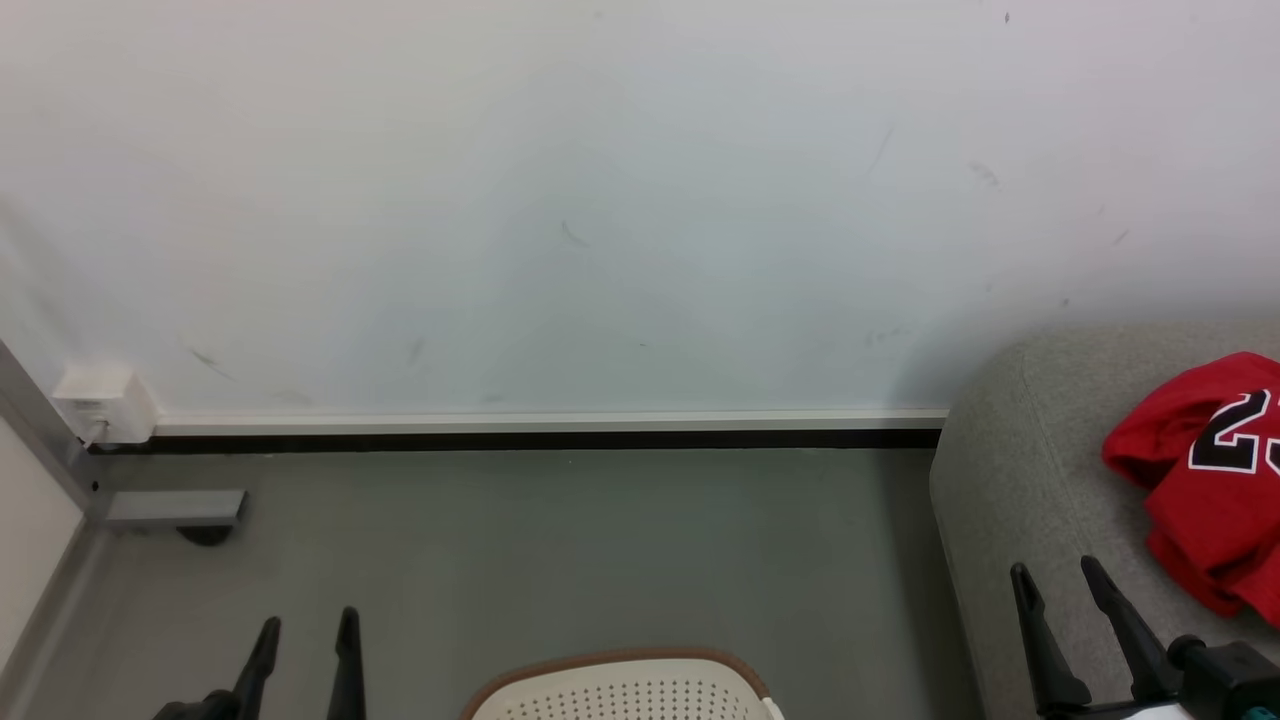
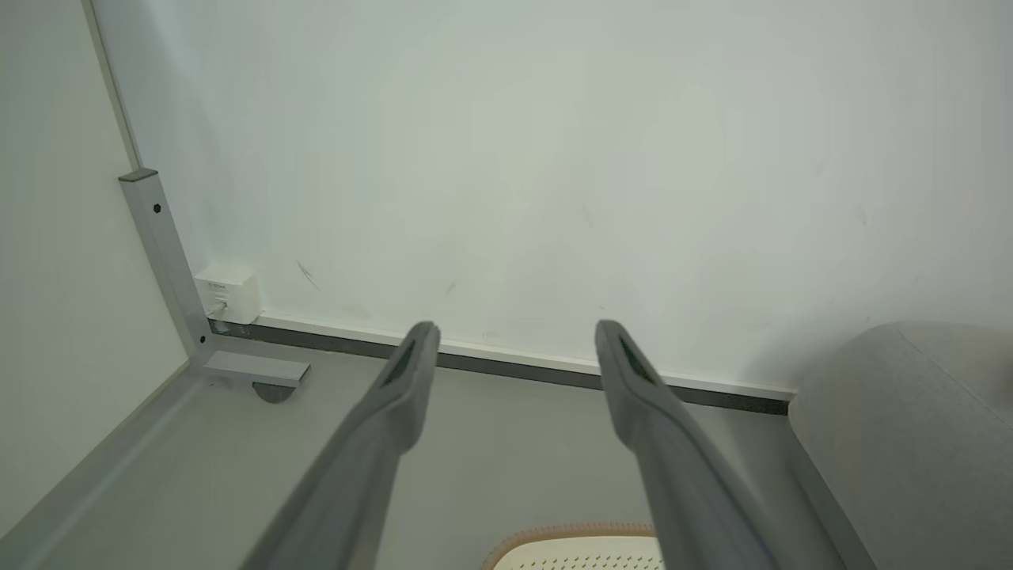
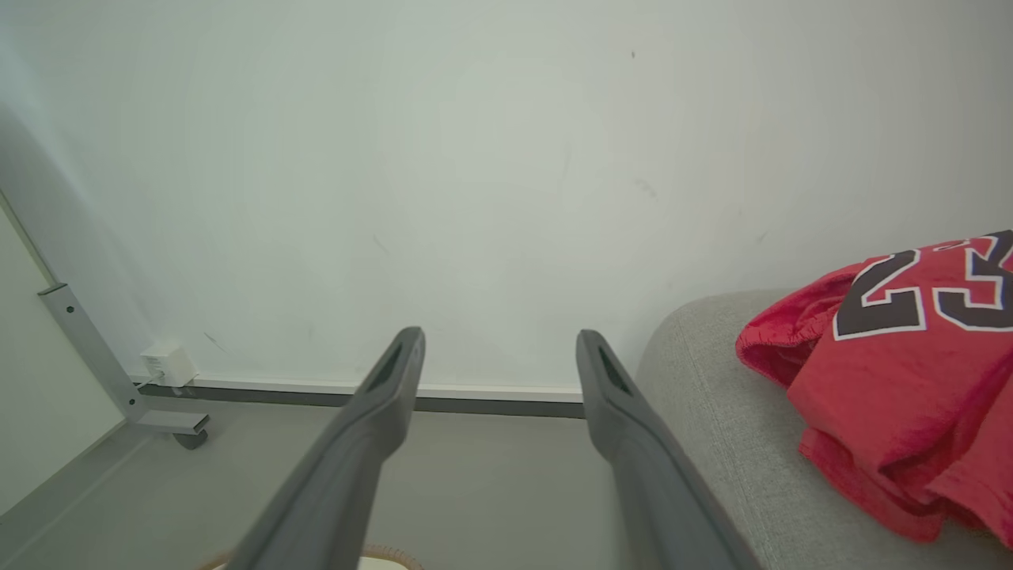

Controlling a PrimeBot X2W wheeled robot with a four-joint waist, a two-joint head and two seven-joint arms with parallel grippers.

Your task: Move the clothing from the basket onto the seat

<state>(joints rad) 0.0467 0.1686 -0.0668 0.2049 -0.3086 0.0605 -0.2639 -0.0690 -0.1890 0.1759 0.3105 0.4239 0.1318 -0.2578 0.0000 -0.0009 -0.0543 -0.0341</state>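
At the head view's right edge, the clothing (image 1: 1215,480) lies bunched on the seat (image 1: 1020,470), its "23" showing; the basket (image 1: 620,690) sits on the floor at bottom centre. Both the left pincer (image 1: 309,618) and the right pincer (image 1: 1053,566) stand open and empty. In the left wrist view, spread fingers (image 2: 411,372) rise over the basket's rim. In the right wrist view, the clothing rests on the seat, right of the parted fingers (image 3: 396,380).

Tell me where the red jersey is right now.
The red jersey lies crumpled on the grey seat at the right of the head view, just beyond the right gripper.
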